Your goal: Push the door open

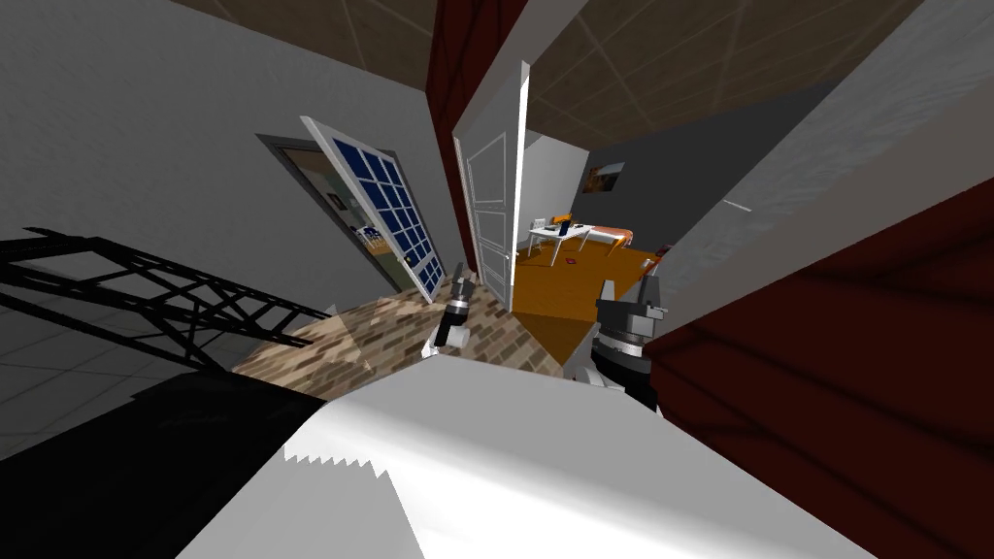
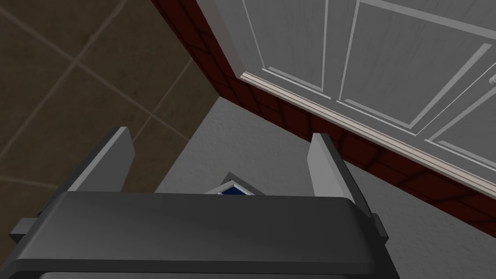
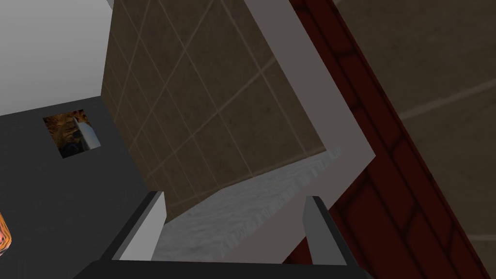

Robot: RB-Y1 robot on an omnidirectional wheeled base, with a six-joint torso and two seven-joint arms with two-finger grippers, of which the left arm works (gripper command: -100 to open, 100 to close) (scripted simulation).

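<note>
White door (image 1: pixel 490 204), frame centre, stood ajar. Looked stiff, free-swinging; flat panel far from hinges judged best push spot. Left gripper (image 1: pixel 457 279) near it, spread; right gripper (image 1: pixel 628 289) spread.

Floor right in front is a brick-pattern floor (image 1: pixel 369 340), brown and tan. It meets an orange floor (image 1: pixel 553 296) along a seam at the foot of the white door (image 1: pixel 493 204). Out toward the left edge it turns into a grey tiled floor (image 1: pixel 58 359), with a black lattice frame (image 1: pixel 165 286) stretched across it. Far back on the orange floor stands a white bench (image 1: pixel 555 233). There's an orange thing (image 1: pixel 561 215) and a dark blue thing (image 1: pixel 564 226) on top, both too small to make out. An orange-topped bench (image 1: pixel 613 233) sits just beside it. A small red thing (image 1: pixel 571 260) lies on the orange floor near the white bench's legs.
</note>
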